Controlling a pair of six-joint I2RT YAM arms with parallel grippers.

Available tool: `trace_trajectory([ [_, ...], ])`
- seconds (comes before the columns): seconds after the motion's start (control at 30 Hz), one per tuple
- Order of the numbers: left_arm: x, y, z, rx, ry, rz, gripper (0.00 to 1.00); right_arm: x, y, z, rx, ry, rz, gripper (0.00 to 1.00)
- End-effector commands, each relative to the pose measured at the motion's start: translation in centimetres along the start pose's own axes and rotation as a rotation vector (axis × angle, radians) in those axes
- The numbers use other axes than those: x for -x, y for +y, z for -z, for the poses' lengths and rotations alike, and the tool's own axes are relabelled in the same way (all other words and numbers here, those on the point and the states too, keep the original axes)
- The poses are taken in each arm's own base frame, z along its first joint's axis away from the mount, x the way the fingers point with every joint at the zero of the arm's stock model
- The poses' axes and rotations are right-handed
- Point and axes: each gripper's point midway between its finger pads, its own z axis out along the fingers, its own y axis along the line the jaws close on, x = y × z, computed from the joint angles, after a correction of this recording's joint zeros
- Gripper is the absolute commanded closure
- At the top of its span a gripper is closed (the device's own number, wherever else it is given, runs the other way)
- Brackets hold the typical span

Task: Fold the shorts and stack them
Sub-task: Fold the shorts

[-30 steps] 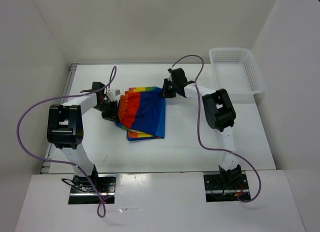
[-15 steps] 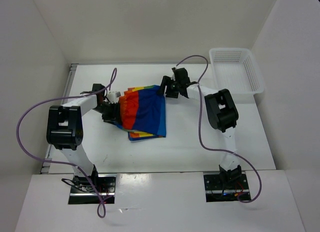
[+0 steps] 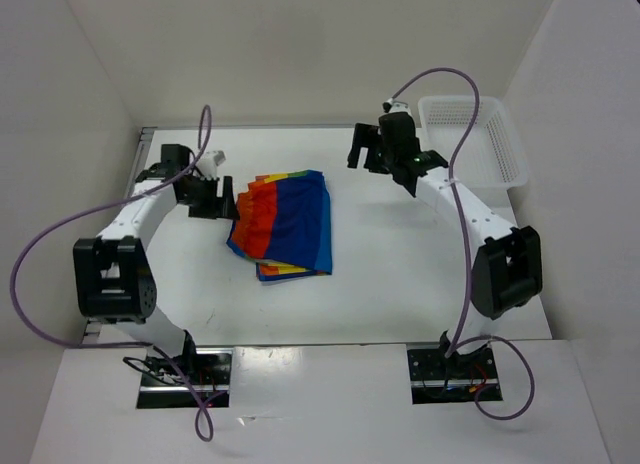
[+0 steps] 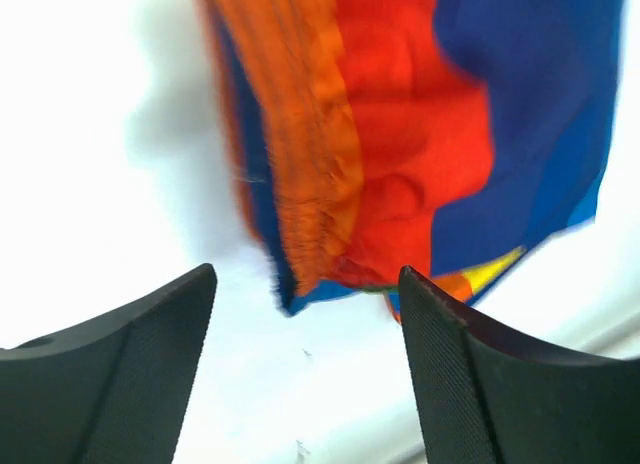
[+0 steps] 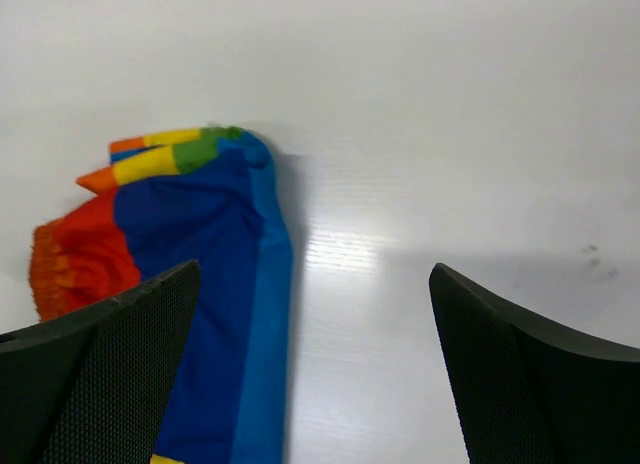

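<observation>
At the left side of the tabletop, the left gripper sits just beside the orange-and-red edge of the shorts. Its jaws are spread apart and hold nothing. The shorts lie folded in a compact bundle near the middle, dark blue on top, with striped layers peeking out along the left and near edges. To the right, the right gripper hovers apart from the far corner of the bundle, jaws wide and empty. A white basket stands at the far right corner.

The fold looks loose on the left, where the edges fan out. A low fingertip could snag that fringe and drag the layers open. Lifting the bundle by one layer would likely let it unfold too.
</observation>
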Motion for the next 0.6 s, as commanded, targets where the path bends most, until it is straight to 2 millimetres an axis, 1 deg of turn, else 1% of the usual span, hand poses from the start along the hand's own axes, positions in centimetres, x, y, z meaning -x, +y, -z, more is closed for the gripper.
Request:
trace_trajectory([
  [0.0,7.0,0.2,7.7,0.104,-0.350,-0.112,0.19,-3.2,-5.7,2.4,-0.204,0.112,0.046,0.00],
  [0.03,7.9,1.9,9.0,0.186,-0.391,-0.098,0.16,-3.3,-6.3,3.7,-0.208,0.116,0.013,0.00],
  [0.07,8.6,2.7,10.0,0.236,-0.409,-0.090,0.16,-3.0,-7.4,4.2,-0.204,0.113,-0.030,0.00],
  [0.1,8.8,3.9,10.4,0.287,-0.405,-0.071,0.12,-3.9,-8.5,4.8,-0.217,0.136,-0.062,0.00],
  [0.13,8.6,6.0,11.2,0.402,-0.403,-0.040,0.08,-3.9,-9.2,5.3,-0.220,0.139,-0.089,0.00],
  [0.17,9.1,7.6,12.1,0.471,-0.431,-0.023,0.06,-3.4,-9.8,6.3,-0.221,0.123,-0.106,0.00],
  [0.2,9.3,8.1,13.0,0.521,-0.450,-0.017,0.03,-3.2,-10.9,6.9,-0.266,0.106,-0.110,0.00],
  [0.23,8.4,9.9,13.6,0.608,-0.434,0.017,0.03,-3.7,-12.2,7.5,-0.315,0.111,-0.111,0.00],
  [0.27,8.1,10.9,13.9,0.648,-0.435,0.033,0.01,-3.0,-12.5,8.5,-0.338,0.082,-0.109,0.00],
  [0.33,7.1,11.4,14.1,0.692,-0.430,0.045,0.01,-3.4,-14.0,9.5,-0.415,0.081,-0.089,0.00],
  [0.37,6.9,11.8,14.6,0.708,-0.440,0.054,0.01,-3.6,-14.2,10.0,-0.427,0.081,-0.087,0.00],
  [0.4,6.6,11.9,14.3,0.707,-0.429,0.056,0.01,-3.8,-14.3,10.1,-0.430,0.094,-0.073,0.00],
  [0.43,6.3,11.8,14.3,0.707,-0.429,0.056,0.01,-3.6,-14.8,10.2,-0.455,0.083,-0.070,0.00],
  [0.47,6.1,12.0,14.0,0.707,-0.425,0.057,0.01,-3.6,-14.7,10.6,-0.456,0.083,-0.070,0.00],
  [0.5,6.1,12.1,14.6,0.714,-0.437,0.062,0.01,-4.0,-14.8,10.5,-0.459,0.090,-0.077,0.00],
  [0.57,6.2,11.9,14.9,0.715,-0.448,0.059,0.01,-3.7,-14.7,10.8,-0.456,0.077,-0.089,0.00],
])
